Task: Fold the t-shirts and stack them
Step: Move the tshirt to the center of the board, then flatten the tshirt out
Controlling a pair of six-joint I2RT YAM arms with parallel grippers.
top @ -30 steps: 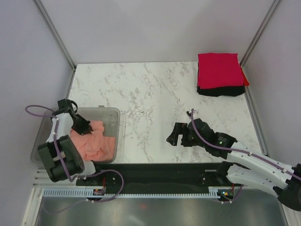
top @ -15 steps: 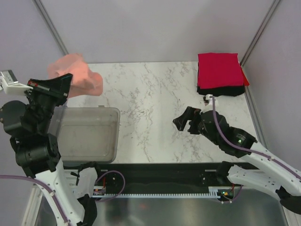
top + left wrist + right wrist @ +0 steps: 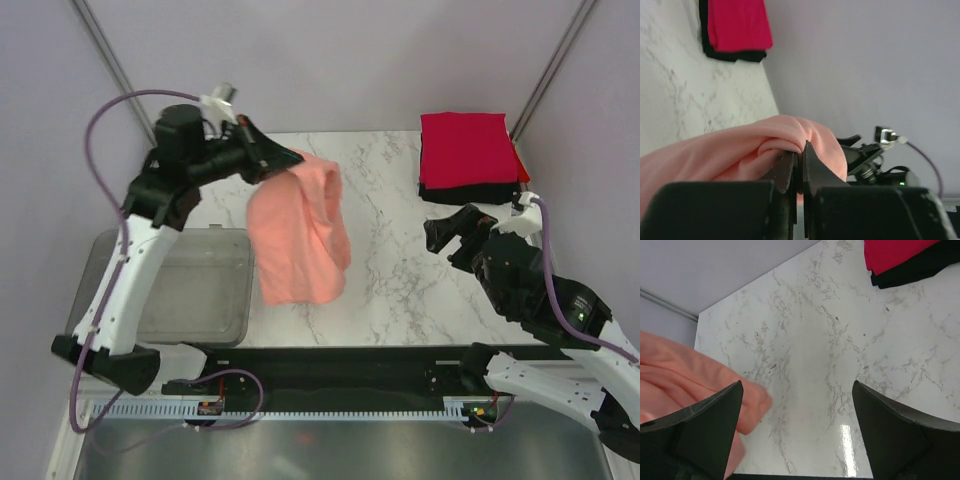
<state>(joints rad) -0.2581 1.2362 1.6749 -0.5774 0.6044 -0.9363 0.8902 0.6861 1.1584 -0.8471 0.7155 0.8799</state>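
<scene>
My left gripper (image 3: 275, 160) is raised high over the table and is shut on the salmon-pink t-shirt (image 3: 300, 235), which hangs down from it over the marble table (image 3: 390, 270). In the left wrist view the jaws pinch a fold of the pink cloth (image 3: 740, 150) at my left gripper (image 3: 801, 150). A folded red t-shirt (image 3: 468, 148) lies on a folded black one (image 3: 470, 193) at the far right corner. My right gripper (image 3: 455, 232) is open and empty above the table, right of the hanging shirt. The pink shirt shows at the left of the right wrist view (image 3: 685, 380).
A grey see-through plastic tub (image 3: 185, 290) stands at the near left, with nothing showing in it. Grey walls and metal posts close the table at the back and sides. The red and black stack also shows in the right wrist view (image 3: 900, 257).
My left arm has lifted the pink t-shirt out of the tub and swung it right, over the table. My right gripper has risen and moved back and right.
</scene>
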